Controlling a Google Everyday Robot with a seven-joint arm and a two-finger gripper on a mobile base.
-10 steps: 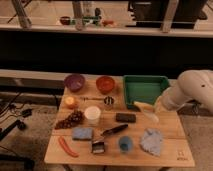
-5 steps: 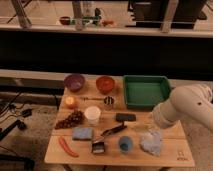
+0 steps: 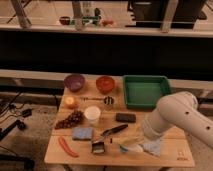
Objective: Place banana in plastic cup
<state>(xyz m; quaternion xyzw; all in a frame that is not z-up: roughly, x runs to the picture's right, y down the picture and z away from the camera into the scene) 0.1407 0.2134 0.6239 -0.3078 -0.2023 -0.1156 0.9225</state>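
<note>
My gripper (image 3: 138,140) is at the end of the white arm, well above the front right of the wooden table (image 3: 165,156). It is higher than the small blue plastic cup (image 3: 124,148), of which only a bit of rim shows. A pale yellow-cream shape, the banana (image 3: 131,144), lies at the cup's top, just under the gripper. The arm hides how the banana is held and whether it is inside the cup.
A white cup (image 3: 92,114) and a small metal cup (image 3: 108,101) stand mid-table. A green tray (image 3: 145,91), a red bowl (image 3: 105,84) and a purple bowl (image 3: 74,81) are at the back. A red sausage (image 3: 66,146), a blue sponge (image 3: 82,133), grapes (image 3: 72,119) and a blue cloth (image 3: 154,147) lie in front.
The arm has carried the banana from beside the green tray to the left, to the blue cup at the table's front.
</note>
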